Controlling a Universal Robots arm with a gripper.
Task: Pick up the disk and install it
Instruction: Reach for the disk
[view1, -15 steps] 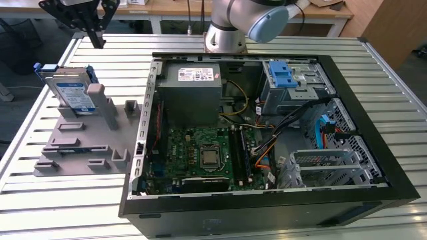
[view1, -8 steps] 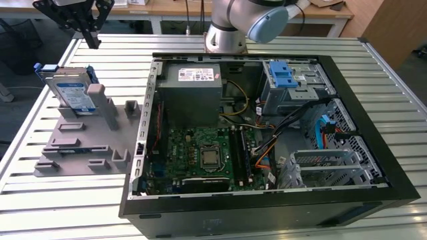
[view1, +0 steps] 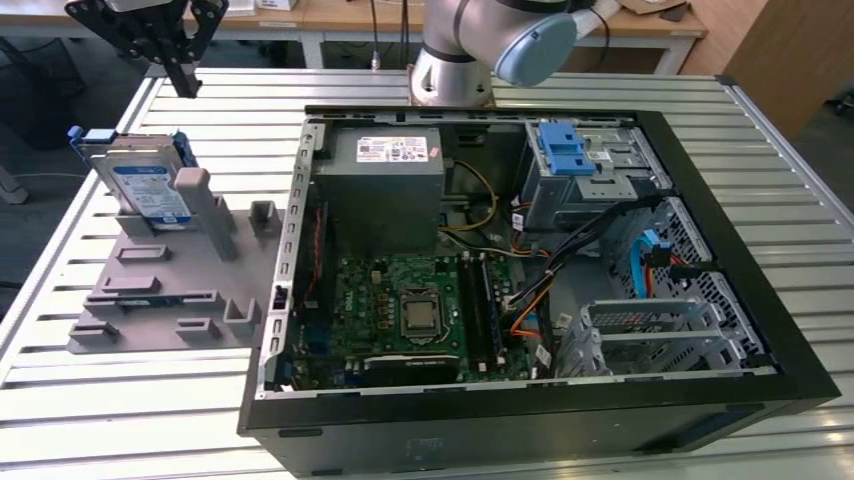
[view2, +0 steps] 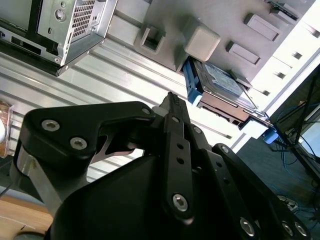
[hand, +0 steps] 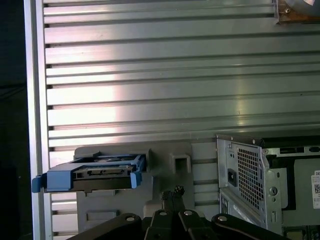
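The disk (view1: 140, 185) stands on end in a grey holder (view1: 174, 300) on the slatted metal worktop (view1: 134, 400), at the exterior view's left of an open computer case (view1: 534, 400). Its long axis runs nearly upright with a slight lean, and the white-and-blue labelled face turns toward the exterior camera. A blue carrier bracket (view1: 94, 135) frames its edges. In the first wrist view the disk (hand: 95, 172) appears edge-on from above as a thin blue-framed bar with a connector strip along the upturned end. In the second wrist view the disk (view2: 222, 82) shows part of its label beside a square grey post (view2: 202, 37).

In the exterior view that post (view1: 194, 200) covers one side edge of the disk, and the holder hides its lower end. How deep it sits in the slot cannot be made out.

The hand (view1: 191, 88) hangs above the worktop beyond the disk, apart from it, with its upper part cut off by the frame. Its black fingers come together to one point and hold nothing, as both wrist views show (view2: 170, 100) (hand: 172, 192). The hand's own links block the near ground in the second wrist view.

Inside the case lie a grey power-supply box (view1: 387, 190), a green circuit board (view1: 400, 300) and a metal drive cage (view1: 587, 165) with blue latches.
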